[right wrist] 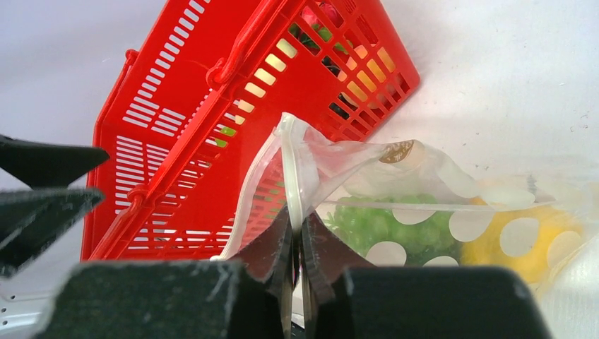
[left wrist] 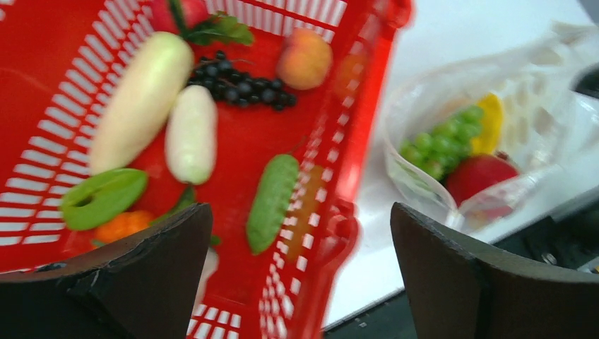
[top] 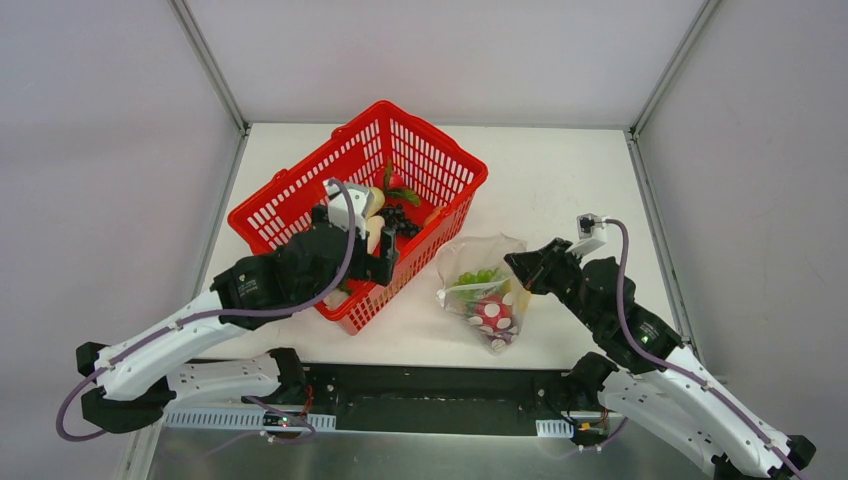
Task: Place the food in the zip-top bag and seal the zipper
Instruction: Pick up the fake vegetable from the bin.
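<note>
partly done: the zip-top bag [top: 490, 252], right of centre, holds green grapes [top: 474, 277] and a red fruit [top: 493, 312], mouth unsealed. the red basket [top: 440, 170] at centre holds a cucumber [left wrist: 272, 201], peach [left wrist: 304, 58] and dark grapes [left wrist: 240, 85] to move. left gripper [left wrist: 300, 272] gapes wide, empty, over the basket; right gripper [right wrist: 297, 244] pinches the zipper [right wrist: 288, 162].

Glossy clear zip-top bag [top: 487, 262], smooth plastic basket [top: 433, 160]
</note>
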Tool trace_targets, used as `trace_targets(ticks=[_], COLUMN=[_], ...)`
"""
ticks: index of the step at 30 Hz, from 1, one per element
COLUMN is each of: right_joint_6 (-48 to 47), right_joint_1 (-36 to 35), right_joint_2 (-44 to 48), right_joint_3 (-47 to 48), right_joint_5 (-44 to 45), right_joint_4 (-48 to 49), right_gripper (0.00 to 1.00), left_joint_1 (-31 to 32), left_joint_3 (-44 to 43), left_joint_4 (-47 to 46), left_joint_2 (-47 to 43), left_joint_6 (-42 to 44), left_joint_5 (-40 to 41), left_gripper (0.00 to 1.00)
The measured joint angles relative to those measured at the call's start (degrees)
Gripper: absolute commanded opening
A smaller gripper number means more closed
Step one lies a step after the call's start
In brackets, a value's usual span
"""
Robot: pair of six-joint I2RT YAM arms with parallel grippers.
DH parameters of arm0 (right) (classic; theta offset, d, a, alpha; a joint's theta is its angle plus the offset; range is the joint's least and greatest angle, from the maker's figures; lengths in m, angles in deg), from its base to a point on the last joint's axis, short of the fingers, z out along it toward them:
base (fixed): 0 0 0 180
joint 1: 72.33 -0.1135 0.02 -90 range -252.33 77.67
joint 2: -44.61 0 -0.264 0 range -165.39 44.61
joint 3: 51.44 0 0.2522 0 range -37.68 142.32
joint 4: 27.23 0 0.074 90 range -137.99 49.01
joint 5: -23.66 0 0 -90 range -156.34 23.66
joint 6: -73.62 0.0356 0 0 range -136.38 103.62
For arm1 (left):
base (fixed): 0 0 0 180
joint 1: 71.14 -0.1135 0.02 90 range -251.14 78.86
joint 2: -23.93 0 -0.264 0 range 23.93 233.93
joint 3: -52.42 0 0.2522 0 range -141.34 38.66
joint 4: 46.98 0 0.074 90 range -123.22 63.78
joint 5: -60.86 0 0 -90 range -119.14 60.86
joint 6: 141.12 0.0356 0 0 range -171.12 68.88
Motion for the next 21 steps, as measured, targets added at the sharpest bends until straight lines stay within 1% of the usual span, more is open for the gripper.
trace_targets(ticks=[2, 4, 9, 15, 18, 21], right_joint_6=[-0.09, -0.28, -0.98, -1.4, -1.55, -1.57], right_joint_1=[-0.02, 0.0, 0.0, 0.0, 0.0, 0.0], right_joint_2=[0.02, 0.02, 0.04, 0.2, 0.24, 0.35], right_joint_3=[0.0, 0.0, 0.0, 0.0, 0.0, 0.0], right_joint_5=[0.02, 0.04, 0.24, 0.39, 0.39, 0.37], right_joint_4=[-0.07, -0.15, -0.7, -0.98, -1.01, -1.03], right_gripper=[0.08, 0.08, 0.08, 0.08, 0.09, 0.09], left_joint_1=[-3.89, -9.62, -20.24, -28.22, -32.15, -35.01], left_joint_3=[-1.9, -3.54, -4.07, -3.87, -3.61, -0.48], left_joint_4=[1.77, 2.32, 2.97, 5.38, 5.99, 4.61], left_joint_2=[1.14, 2.29, 5.09, 10.6, 14.53, 17.81], left_joint_6=[1.51, 2.36, 3.74, 5.86, 7.34, 8.15], left_joint_5=[-0.66, -2.19, -7.91, -17.42, -22.67, -27.26], left_gripper=[0.99, 0.99, 0.99, 0.98, 0.95, 0.93])
